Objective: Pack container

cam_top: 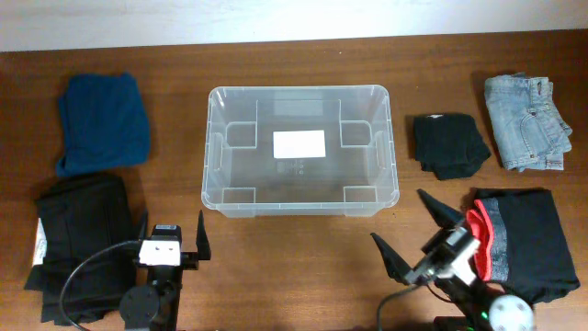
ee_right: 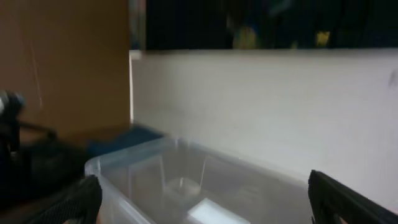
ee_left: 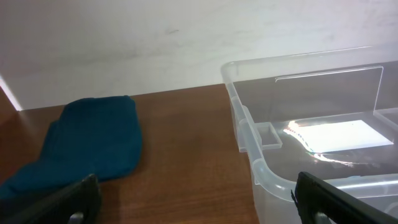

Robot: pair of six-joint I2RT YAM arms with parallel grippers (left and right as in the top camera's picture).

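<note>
Nearest, left gripper [cam_top: 172,226] and right gripper [cam_top: 399,216] have fingers spread wide, grasping nothing, before the clear container [cam_top: 299,90] on the tabletop [cam_top: 303,271].

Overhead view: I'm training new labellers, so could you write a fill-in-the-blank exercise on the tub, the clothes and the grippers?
1. The container is ___ apart from the white label on its base.
2. On the left, the folded garment nearest the wall is ___ in colour.
3. The denim garment lies to the ___ of the small black garment.
4. The left gripper and right gripper both stand ___.
Missing words: empty; blue; right; open.
</note>
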